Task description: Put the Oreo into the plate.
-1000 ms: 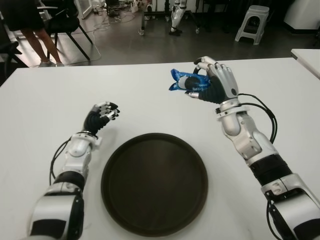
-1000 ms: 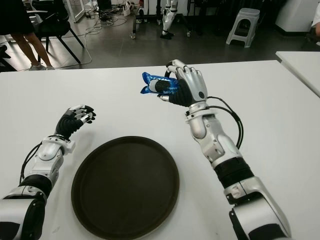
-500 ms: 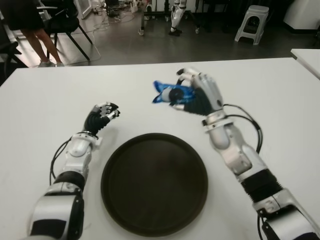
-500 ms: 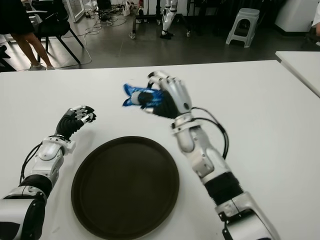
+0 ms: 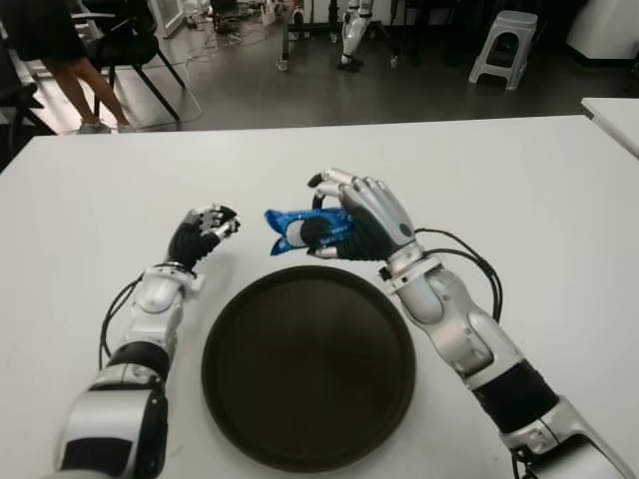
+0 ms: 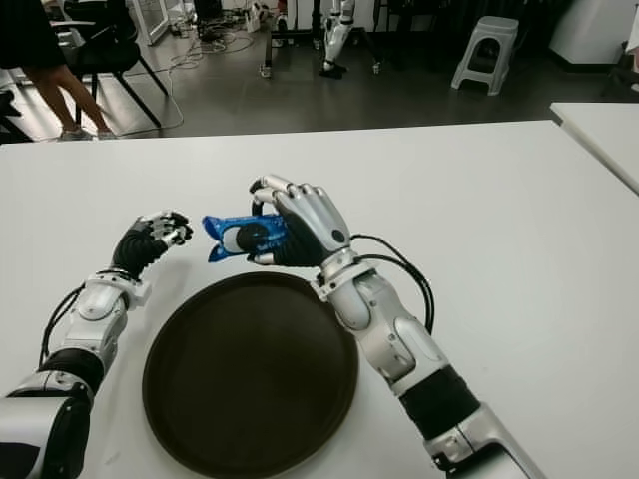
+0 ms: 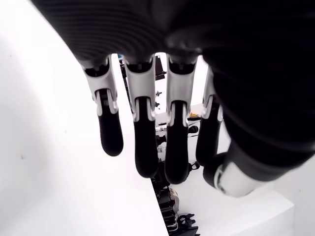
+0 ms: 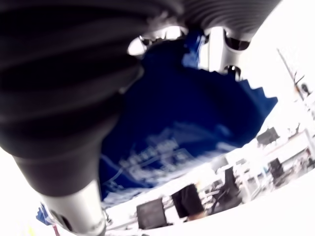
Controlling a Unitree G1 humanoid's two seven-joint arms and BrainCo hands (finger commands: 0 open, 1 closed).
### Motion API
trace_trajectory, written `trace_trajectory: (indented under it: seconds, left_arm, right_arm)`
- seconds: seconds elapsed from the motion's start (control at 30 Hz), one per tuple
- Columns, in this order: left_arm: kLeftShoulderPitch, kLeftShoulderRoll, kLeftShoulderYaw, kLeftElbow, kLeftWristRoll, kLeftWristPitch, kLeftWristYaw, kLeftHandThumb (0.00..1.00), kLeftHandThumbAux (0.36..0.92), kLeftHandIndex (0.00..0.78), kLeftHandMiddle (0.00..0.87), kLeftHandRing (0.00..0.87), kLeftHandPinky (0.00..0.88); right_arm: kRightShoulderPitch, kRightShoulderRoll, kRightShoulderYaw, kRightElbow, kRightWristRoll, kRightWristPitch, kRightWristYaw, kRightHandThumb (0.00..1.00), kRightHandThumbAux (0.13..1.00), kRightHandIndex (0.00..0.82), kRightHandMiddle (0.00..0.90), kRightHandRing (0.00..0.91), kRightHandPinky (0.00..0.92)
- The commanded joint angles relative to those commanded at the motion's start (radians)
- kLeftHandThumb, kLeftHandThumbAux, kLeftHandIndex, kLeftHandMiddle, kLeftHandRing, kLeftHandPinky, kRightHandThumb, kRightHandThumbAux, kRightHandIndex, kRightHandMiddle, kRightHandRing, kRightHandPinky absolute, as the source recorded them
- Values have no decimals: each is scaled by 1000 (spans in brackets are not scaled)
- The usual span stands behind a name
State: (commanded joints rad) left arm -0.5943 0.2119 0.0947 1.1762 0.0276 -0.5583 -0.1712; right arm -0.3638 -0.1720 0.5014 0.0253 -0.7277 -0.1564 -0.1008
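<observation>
In the left eye view, the right hand (image 5: 349, 215) is seen raised above the white bench (image 5: 519, 190), just beyond the far rim of the dark round plate (image 5: 310, 429). Its fingers are wrapped around a blue Oreo packet (image 5: 300, 230), which is held off the bench with its crimped end pointing toward the robot's left. The forearm is angled in from the lower right, beside the plate's right edge. The left hand (image 5: 205, 232) is shown to the left of the packet, fingers curled and nothing held; contact with the bench cannot be judged.

In the right eye view, the same layout is shown: the packet is held between the two hands, apart from the plate.

In the left wrist view, four dark-tipped fingers (image 7: 140, 142) are seen bent downward over the bench, with nothing inside them.

In the right wrist view, the blue wrapper (image 8: 187, 128) fills the frame, apparently pinned between thumb and fingers.
</observation>
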Motion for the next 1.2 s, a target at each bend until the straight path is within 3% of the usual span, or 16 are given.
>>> trace_trajectory:
  seconds: [0.3, 0.6, 0.87, 1.2]
  left_arm:
    - [1, -10, 16, 0, -24, -15, -27, 698, 715, 410, 469, 407, 339]
    - [2, -5, 5, -2, -7, -26, -22, 696, 716, 408, 473, 406, 329]
    - [0, -2, 0, 4, 2, -22, -9, 694, 718, 406, 494, 410, 287]
    - [0, -7, 7, 5, -7, -27, -14, 692, 719, 406, 493, 426, 338]
  right_arm:
    - [16, 48, 104, -3, -53, 33, 90, 143, 840, 648, 776, 789, 788]
    - [10, 33, 145, -59, -97, 60, 238, 158, 846, 602, 754, 770, 779]
    - [24, 25, 158, -69, -127, 69, 278, 210, 834, 600, 758, 775, 792]
    - [31, 17, 169, -50, -143, 81, 327, 268, 828, 595, 750, 773, 790]
